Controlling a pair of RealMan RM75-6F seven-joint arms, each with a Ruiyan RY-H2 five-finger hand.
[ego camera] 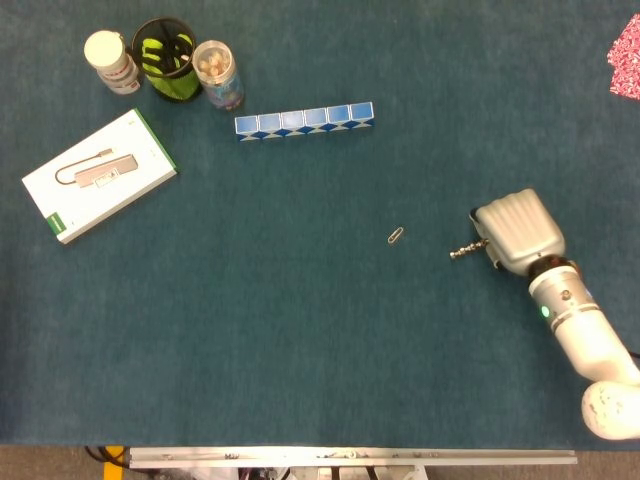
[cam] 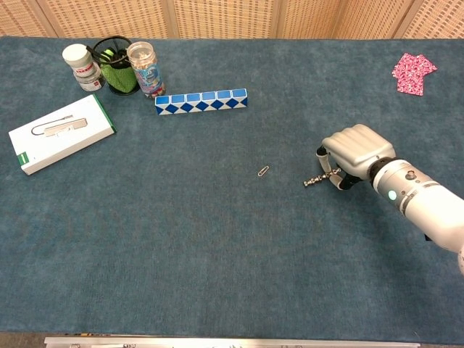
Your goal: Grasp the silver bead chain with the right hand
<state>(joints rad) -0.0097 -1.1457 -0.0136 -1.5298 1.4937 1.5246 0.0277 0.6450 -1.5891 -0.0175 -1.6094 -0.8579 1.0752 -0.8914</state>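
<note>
The silver bead chain (ego camera: pixel 464 250) (cam: pixel 319 178) is a short beaded strand sticking out leftward from under my right hand. My right hand (ego camera: pixel 516 232) (cam: pixel 355 154) sits at the right of the blue table, knuckles up, fingers curled down around the chain's right end. The chain's free end hangs just above or on the cloth; I cannot tell which. Almost the whole chain is visible, its right end pinched between the fingertips. My left hand appears in neither view.
A small paperclip (ego camera: pixel 397 236) lies left of the chain. A blue-and-white block strip (ego camera: pixel 305 121) lies further back. A white box (ego camera: pixel 99 175), a white bottle (ego camera: pixel 111 61), a mesh cup (ego camera: pixel 166 58) and a jar (ego camera: pixel 217 73) stand back left. Pink cloth (cam: pixel 413 72) is back right.
</note>
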